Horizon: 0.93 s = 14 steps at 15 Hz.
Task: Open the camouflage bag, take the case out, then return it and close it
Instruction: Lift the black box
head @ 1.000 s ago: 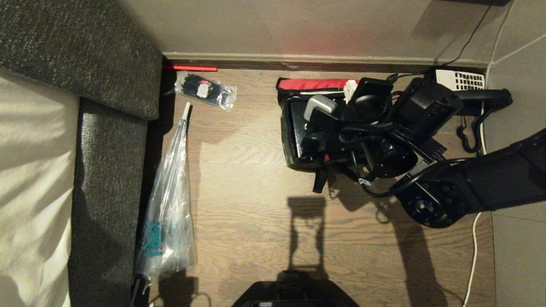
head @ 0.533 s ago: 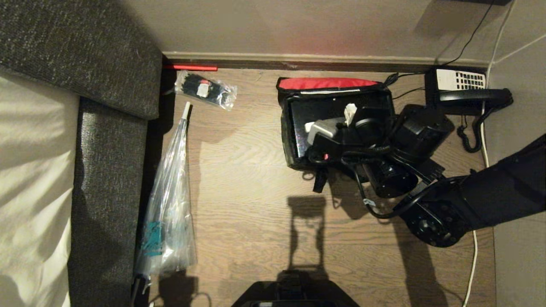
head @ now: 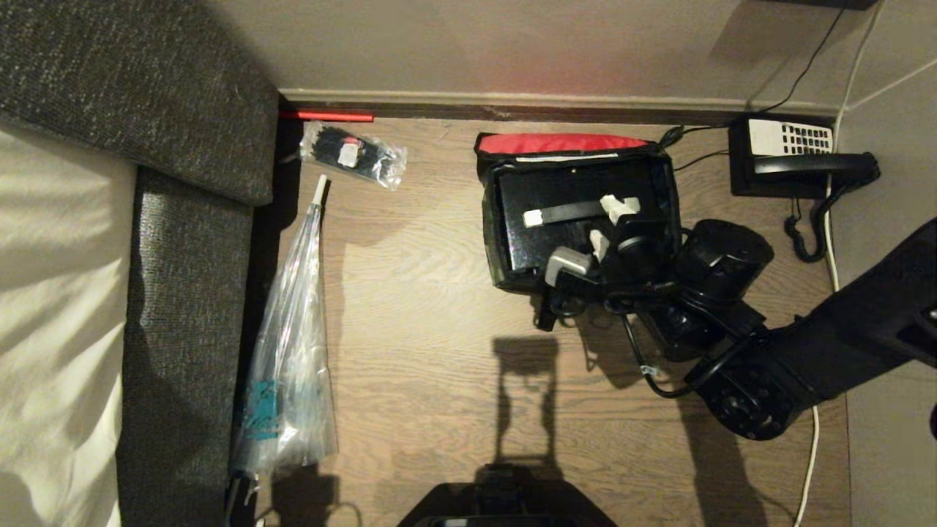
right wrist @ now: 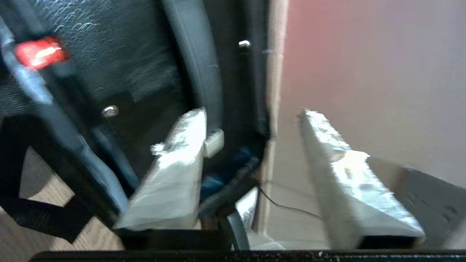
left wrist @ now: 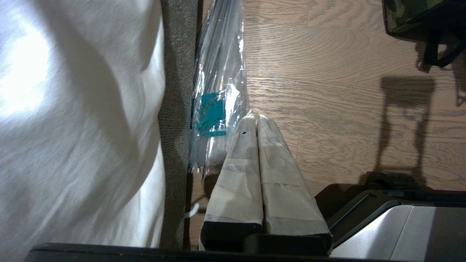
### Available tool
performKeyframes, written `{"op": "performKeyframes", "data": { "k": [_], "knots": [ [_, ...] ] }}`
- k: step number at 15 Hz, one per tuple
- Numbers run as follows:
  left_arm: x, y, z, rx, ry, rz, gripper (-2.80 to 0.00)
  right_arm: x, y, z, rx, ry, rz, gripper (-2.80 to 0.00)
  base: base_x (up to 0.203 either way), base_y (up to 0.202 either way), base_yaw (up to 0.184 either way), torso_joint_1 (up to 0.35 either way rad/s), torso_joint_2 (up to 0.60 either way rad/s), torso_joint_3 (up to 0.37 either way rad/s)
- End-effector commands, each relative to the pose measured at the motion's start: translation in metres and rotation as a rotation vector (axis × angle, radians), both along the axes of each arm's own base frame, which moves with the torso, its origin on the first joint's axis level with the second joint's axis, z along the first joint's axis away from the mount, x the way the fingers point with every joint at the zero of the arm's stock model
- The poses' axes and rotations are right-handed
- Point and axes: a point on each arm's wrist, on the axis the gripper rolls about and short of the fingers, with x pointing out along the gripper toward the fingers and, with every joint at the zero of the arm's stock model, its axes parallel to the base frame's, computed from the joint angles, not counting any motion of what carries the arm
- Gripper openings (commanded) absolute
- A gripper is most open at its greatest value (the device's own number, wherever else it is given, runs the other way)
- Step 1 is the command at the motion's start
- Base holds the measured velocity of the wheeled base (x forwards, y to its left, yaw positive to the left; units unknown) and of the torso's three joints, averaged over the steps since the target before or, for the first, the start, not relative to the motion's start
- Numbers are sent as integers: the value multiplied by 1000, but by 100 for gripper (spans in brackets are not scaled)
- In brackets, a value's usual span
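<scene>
The camouflage bag (head: 490,241) stands open on the wood floor by the wall, its red-lined lid (head: 564,143) folded back. The flat black case (head: 556,187) lies inside, and its strap handle (head: 575,212) with white tabs rests flat on top. My right gripper (head: 582,252) hovers over the bag's near right corner, open and holding nothing; in the right wrist view the right gripper (right wrist: 252,112) shows a wide gap, with a white tab (right wrist: 214,142) beside one finger. My left gripper (left wrist: 255,118) is parked low near the sofa, shut and empty. A corner of the bag (left wrist: 411,14) also shows there.
A black telephone (head: 798,157) with white keypad sits right of the bag, with a white cable (head: 812,439) along the floor. A long clear folded umbrella (head: 293,344) and a small packet (head: 353,155) lie by the dark sofa (head: 183,293). My base (head: 505,505) is at the near edge.
My right gripper has drawn back from over the case to the bag's near right corner and opened. The strap handle has come into view, flat on the case.
</scene>
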Motion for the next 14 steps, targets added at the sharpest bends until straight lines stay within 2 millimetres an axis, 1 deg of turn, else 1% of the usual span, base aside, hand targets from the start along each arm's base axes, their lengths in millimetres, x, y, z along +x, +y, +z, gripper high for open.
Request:
{"op": "performKeyframes", "data": {
  "k": [1, 4, 6, 8, 14],
  "knots": [
    [0, 0, 0, 0, 0, 0, -280, 12, -6, -16, -36, 24, 14, 0, 0, 0, 0, 0, 0, 0],
    [0, 0, 0, 0, 0, 0, -280, 28, -21, -33, -49, 34, 48, 0, 0, 0, 0, 0, 0, 0],
    [0, 0, 0, 0, 0, 0, -280, 36, -28, -37, -37, 34, 63, 0, 0, 0, 0, 0, 0, 0],
    [0, 0, 0, 0, 0, 0, -280, 42, -28, -44, -17, 22, 82, 0, 0, 0, 0, 0, 0, 0],
    [0, 0, 0, -1, 0, 0, -280, 59, -22, -43, 18, -32, 112, 0, 0, 0, 0, 0, 0, 0]
  ]
}}
